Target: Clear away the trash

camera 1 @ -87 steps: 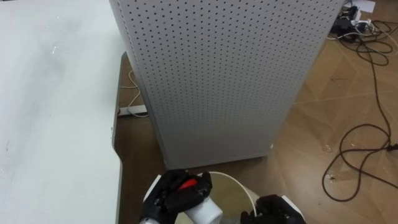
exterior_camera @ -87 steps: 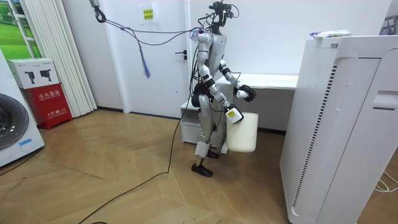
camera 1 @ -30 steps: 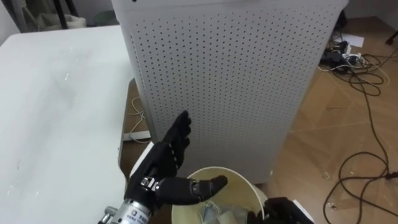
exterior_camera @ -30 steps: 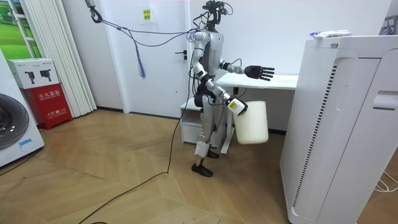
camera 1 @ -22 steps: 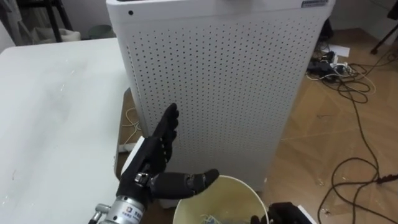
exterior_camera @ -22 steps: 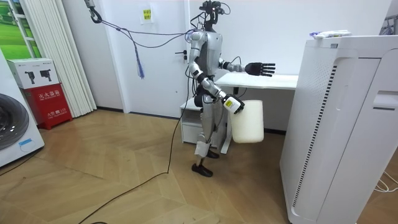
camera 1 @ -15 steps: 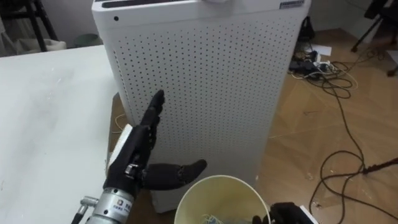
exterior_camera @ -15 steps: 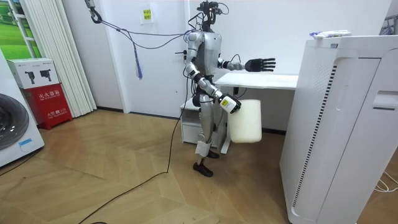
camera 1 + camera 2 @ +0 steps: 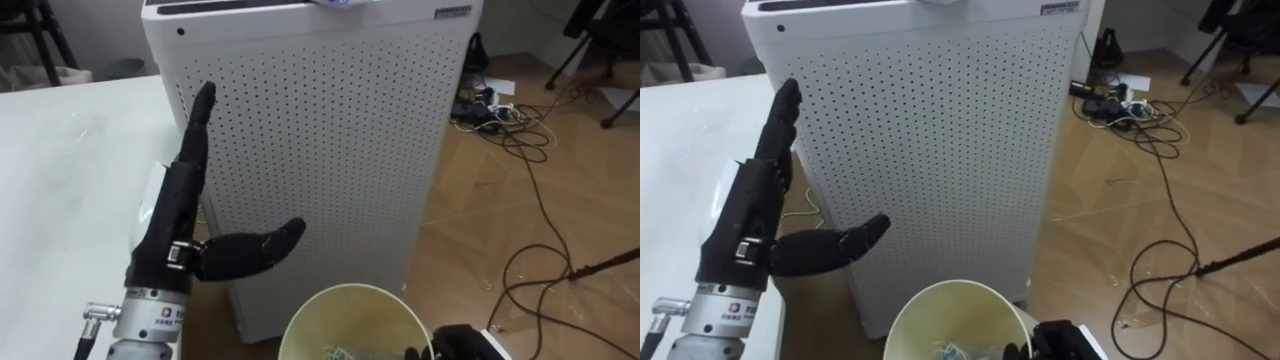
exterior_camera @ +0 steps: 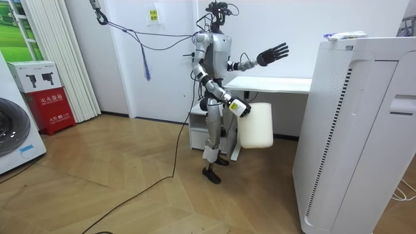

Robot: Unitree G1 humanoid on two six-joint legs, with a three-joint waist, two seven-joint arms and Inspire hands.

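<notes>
While the robot stood between the white table (image 9: 60, 180) and the tall perforated cabinet (image 9: 330, 130), its left hand (image 9: 178, 225) was lifted in front of the cabinet's wall, with the fingers straight, the thumb spread aside and nothing in it. The right hand (image 9: 458, 342) was low at the lower edge of the eye views, and its fingers seemed hooked over the rim of the cream bin (image 9: 355, 289), which it carried clear of the floor. The garbage (image 9: 338, 352) lay at the bottom of this bin as a few crumpled pale pieces. They looked light and soft, like paper or foil, so they would probably crush easily and could be pinched anywhere. In the room view, a small pale item (image 10: 344, 35) lay on top of the cabinet; what it was could not be told. If it was garbage too, it seemed flat and light. A pinch at its near edge would probably suit it better than a grip from above.
</notes>
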